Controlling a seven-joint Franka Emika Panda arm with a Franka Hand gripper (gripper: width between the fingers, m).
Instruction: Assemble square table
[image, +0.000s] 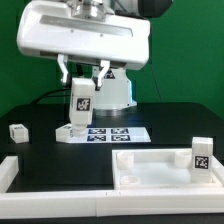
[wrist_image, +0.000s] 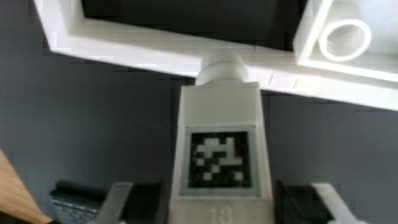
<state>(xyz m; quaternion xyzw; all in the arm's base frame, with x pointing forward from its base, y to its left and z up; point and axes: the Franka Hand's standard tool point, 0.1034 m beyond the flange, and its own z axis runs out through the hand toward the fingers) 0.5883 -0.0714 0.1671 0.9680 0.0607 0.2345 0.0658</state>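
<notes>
Closest to the lens lies a white border bar (image: 10, 172) on the dark bench (image: 50, 155), with the square slab (image: 160, 182) just beside it on the exterior view's right. One leg (image: 201, 155) stands upright at the slab's near right corner. A small leg (image: 17, 131) sits well apart on the exterior view's left. Fingers (wrist_image: 125, 200) are clamped from both sides on a third leg (image: 80, 100). Its long axis is vertical, its tagged face toward the exterior camera. Its narrow round tip points down beside the end of the marker board (image: 105, 132); whether they touch, I cannot tell.
</notes>
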